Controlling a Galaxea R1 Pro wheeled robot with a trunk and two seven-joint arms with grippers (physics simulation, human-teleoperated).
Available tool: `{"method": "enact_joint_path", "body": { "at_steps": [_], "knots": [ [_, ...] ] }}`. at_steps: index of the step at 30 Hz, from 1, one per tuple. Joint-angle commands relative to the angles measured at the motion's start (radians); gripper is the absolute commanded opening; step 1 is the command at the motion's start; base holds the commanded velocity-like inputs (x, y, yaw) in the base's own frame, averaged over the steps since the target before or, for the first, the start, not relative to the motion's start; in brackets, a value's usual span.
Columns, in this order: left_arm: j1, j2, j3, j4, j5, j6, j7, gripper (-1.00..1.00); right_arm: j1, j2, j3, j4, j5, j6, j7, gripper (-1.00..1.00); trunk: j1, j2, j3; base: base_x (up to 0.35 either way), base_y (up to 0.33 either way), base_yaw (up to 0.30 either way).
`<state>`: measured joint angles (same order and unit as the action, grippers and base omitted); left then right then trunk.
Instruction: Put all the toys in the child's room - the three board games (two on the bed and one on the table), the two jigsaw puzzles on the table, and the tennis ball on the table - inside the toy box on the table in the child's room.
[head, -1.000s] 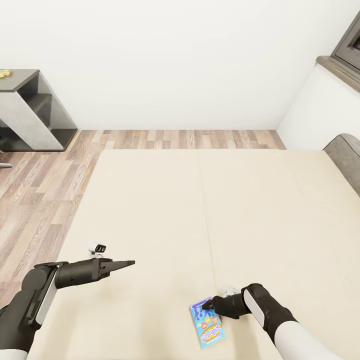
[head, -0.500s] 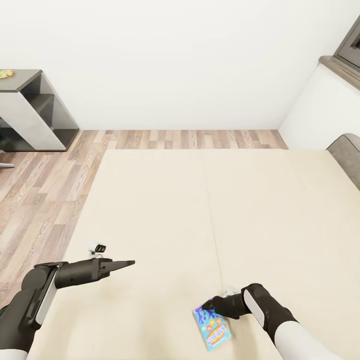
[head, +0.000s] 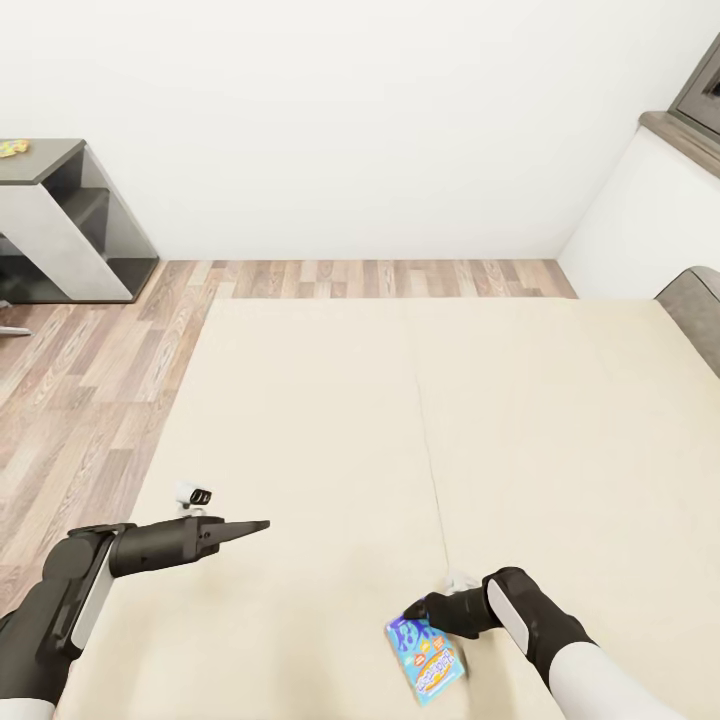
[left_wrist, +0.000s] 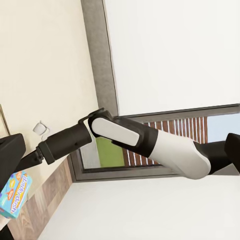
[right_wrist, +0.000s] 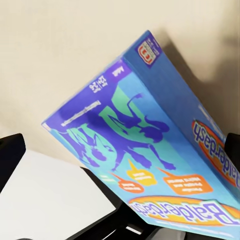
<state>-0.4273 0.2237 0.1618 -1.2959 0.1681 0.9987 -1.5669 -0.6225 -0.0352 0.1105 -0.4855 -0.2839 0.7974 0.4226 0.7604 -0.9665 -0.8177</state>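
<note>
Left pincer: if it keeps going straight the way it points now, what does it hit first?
Probably nothing close. In the head view the left pincer points across the bed toward the right arm's side, above bare mattress. The blue board game lies nearer the robot than that line. Height is unclear.

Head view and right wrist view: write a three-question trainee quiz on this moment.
1. True or false: the blue board game lies flat on the bed.
2. Which holds the game? A) left gripper B) right gripper
3. Fill in: the left gripper's fingers are ____.

Key
1. False: it is tilted, one edge raised at the right gripper.
2. B.
3. Shut, holding nothing, above the mattress.
</note>
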Motion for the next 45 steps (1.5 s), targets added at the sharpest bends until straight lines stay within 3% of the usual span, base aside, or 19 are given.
{"method": "enact_joint_path", "body": {
  "at_steps": [1,37,45],
  "knots": [
    [0.0,0.0,0.0,0.0,-0.001,0.011,-0.004,1.0,0.0,-0.001,0.007,-0.001,-0.006,0.003,-0.001,1.0,0.0,-0.001,-0.001,0.0,0.001,0.0],
    [-0.001,0.0,0.002,0.0,0.001,0.009,-0.004,1.0,0.001,-0.004,0.011,0.053,-0.005,0.0,-0.015,1.0,0.0,-0.001,-0.001,0.0,0.0,0.0],
    [0.0,0.0,0.002,0.0,0.001,0.009,-0.004,1.0,0.001,-0.003,0.009,0.053,0.041,0.001,-0.014,1.0,0.0,-0.001,-0.001,0.0,0.0,0.0]
  ]
}}
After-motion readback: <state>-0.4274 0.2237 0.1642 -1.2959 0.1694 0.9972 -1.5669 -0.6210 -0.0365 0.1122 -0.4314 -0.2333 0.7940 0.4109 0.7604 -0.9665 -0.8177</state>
